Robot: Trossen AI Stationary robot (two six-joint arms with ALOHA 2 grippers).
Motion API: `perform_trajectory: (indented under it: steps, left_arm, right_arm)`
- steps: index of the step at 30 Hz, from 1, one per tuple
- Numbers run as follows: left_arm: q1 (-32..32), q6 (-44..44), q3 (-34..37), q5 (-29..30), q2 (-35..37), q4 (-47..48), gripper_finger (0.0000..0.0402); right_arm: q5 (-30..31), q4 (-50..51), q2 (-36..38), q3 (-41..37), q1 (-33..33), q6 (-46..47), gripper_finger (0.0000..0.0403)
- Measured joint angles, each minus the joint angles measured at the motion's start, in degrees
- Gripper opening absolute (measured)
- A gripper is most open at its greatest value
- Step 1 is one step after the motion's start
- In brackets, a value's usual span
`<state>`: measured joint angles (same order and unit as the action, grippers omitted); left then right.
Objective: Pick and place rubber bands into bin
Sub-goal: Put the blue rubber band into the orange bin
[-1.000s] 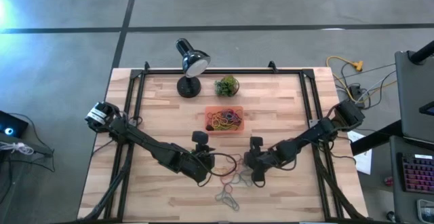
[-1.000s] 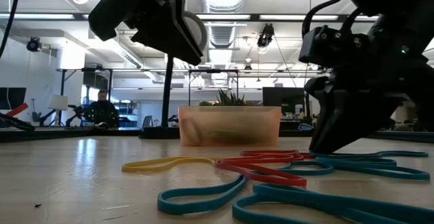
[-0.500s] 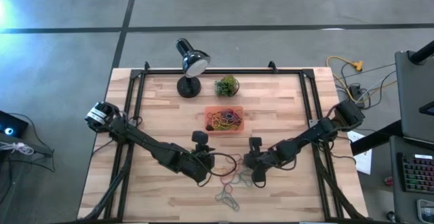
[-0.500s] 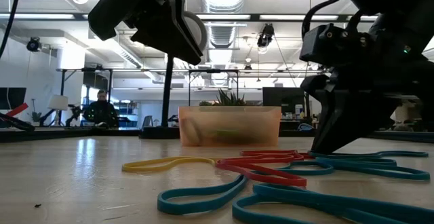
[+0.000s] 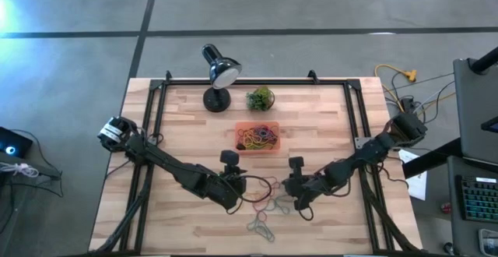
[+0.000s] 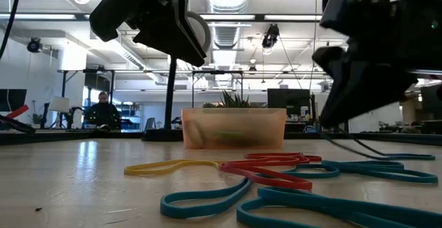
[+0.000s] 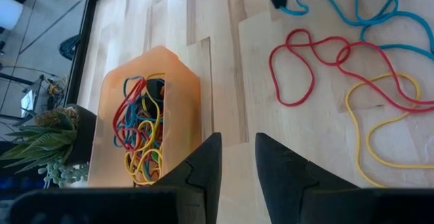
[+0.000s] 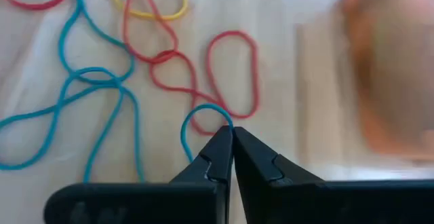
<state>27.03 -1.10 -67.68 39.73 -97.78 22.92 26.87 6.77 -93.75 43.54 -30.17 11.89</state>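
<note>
Loose rubber bands lie on the wooden table (image 5: pixel 179 117): yellow (image 6: pixel 173 166), red (image 6: pixel 273 174) and blue (image 6: pixel 345 169), with blue ones (image 5: pixel 261 227) nearer the front edge. The orange bin (image 5: pixel 257 138) (image 7: pixel 146 115), behind them, holds a tangle of coloured bands. My right gripper (image 8: pixel 232 139) (image 5: pixel 301 204) hovers just above the loose bands, shut on a blue rubber band (image 8: pixel 196 119). To the left of the pile my left gripper (image 7: pixel 237 163) (image 5: pixel 233 195) hangs above the table with a narrow gap between its fingers and nothing in it. My right gripper pinches one loop of the blue band (image 8: pixel 227 123) between its two fingertips, coming slanting down from the table's right side. The small loop curls out in front of the fingers, above the table. A thin strand (image 6: pixel 359 145) slants from the gripper down to the table.
A black desk lamp (image 5: pixel 218 74) and a small green plant (image 5: pixel 261 97) stand at the far edge behind the bin. Black rails (image 5: pixel 156 124) run along both sides of the table. Bare wood lies left of the left arm and right of the right arm.
My right gripper has risen off the table, where its fingertips stood among the blue bands, and has shifted a little toward the near edge, rolling slightly. The other bands lie as before. My left gripper has kept still.
</note>
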Motion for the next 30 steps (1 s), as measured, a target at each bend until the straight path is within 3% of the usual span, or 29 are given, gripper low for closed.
perform_trajectory:
  steps: [16,23,30]
  left_arm:
    - [0.00,0.00,-0.02,0.47,0.00,-0.07,0.0075]
    - [0.00,0.00,-0.02,0.47,0.00,-0.04,0.0075]
    - [0.09,-0.04,0.12,0.46,0.00,0.61,0.0075]
  right_arm:
    - [29.22,-4.48,2.54,0.19,-5.73,-9.49,0.0008]
    - [37.61,-5.55,2.69,5.21,-4.57,-22.63,0.0008]
    - [38.12,-5.66,3.36,12.90,0.83,-38.11,0.0009]
